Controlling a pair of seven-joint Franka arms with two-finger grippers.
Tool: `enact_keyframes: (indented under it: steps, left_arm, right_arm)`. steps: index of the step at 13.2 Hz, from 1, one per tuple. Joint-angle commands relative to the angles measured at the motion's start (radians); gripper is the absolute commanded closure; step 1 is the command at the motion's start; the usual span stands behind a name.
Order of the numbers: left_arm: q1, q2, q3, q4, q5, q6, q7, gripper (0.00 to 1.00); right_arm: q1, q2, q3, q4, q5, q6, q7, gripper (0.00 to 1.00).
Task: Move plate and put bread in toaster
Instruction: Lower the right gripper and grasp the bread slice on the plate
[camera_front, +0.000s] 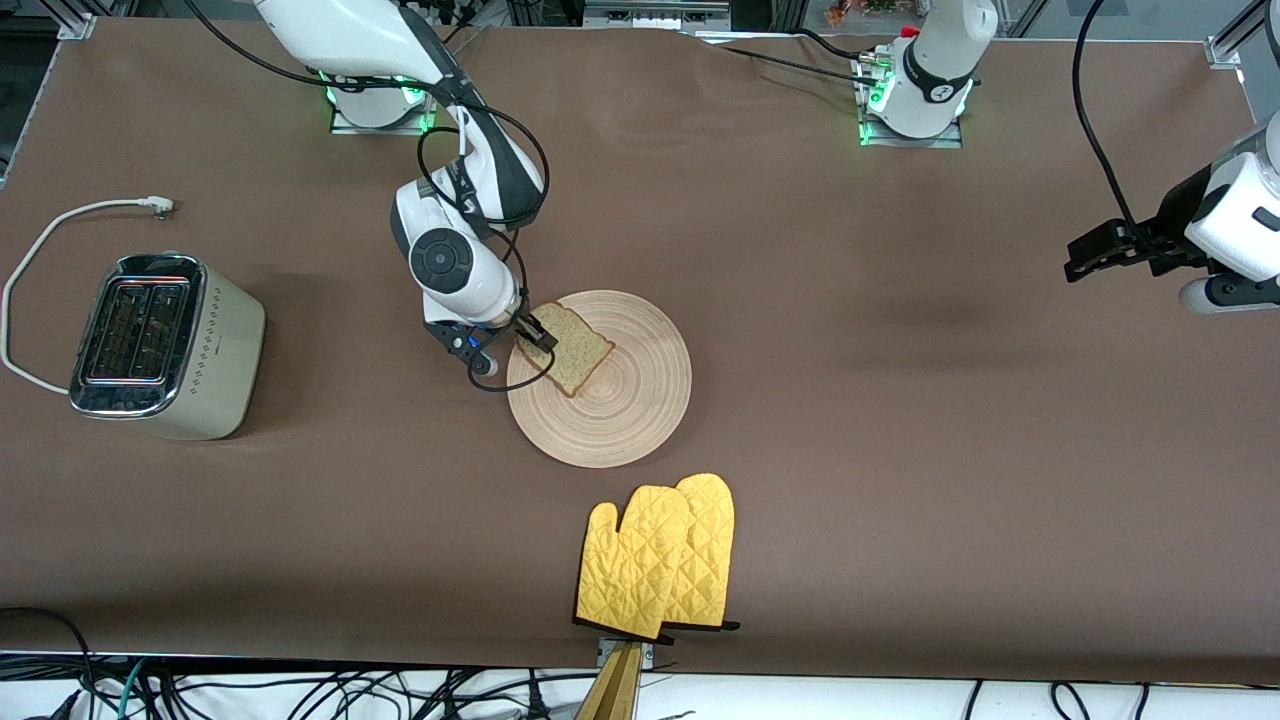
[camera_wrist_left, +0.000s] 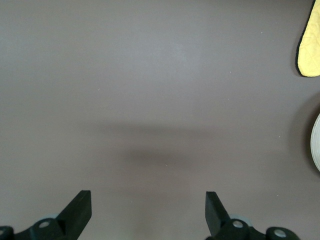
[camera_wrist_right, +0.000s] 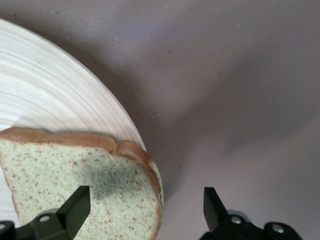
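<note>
The pale wood plate (camera_front: 625, 400) lies mid-table. The bread (camera_front: 575, 352) lies flat on it, at the rim toward the right arm's end, one end reaching just past the rim. My right gripper (camera_front: 535, 335) hangs low over that end, open. In the right wrist view one finger is over the bread (camera_wrist_right: 65, 170) and the other over bare table off the plate (camera_wrist_right: 50, 95); the right gripper (camera_wrist_right: 145, 206) holds nothing. The cream toaster (camera_front: 165, 345) stands at the right arm's end of the table, slots up. My left gripper (camera_front: 1095, 255) waits open over the left arm's end, and in its wrist view (camera_wrist_left: 148, 210) only bare table lies below it.
A pair of yellow oven mitts (camera_front: 660, 555) lies near the table's front edge, nearer the front camera than the plate; one tip shows in the left wrist view (camera_wrist_left: 311, 45). The toaster's white cord (camera_front: 60, 225) loops on the table beside the toaster.
</note>
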Motion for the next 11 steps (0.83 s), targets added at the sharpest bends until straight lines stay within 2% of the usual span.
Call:
enact_keyframes:
  steps: [1, 3, 6, 11]
  left_arm:
    - [0.005, 0.009, -0.003, 0.025, -0.022, -0.02, -0.01, 0.0]
    - [0.005, 0.009, -0.006, 0.025, -0.022, -0.02, -0.012, 0.0]
    - [0.005, 0.009, -0.006, 0.025, -0.032, -0.02, -0.012, 0.0]
    - [0.005, 0.009, -0.007, 0.024, -0.032, -0.02, -0.013, 0.0]
  right_arm:
    - [0.023, -0.006, -0.008, -0.005, 0.013, 0.01, 0.022, 0.0]
    - [0.026, 0.002, -0.008, -0.004, 0.014, 0.01, 0.023, 0.03]
    - [0.04, 0.009, -0.008, -0.002, 0.013, 0.009, 0.02, 0.57]
    - [0.056, 0.025, -0.008, 0.017, 0.011, 0.009, 0.022, 1.0]
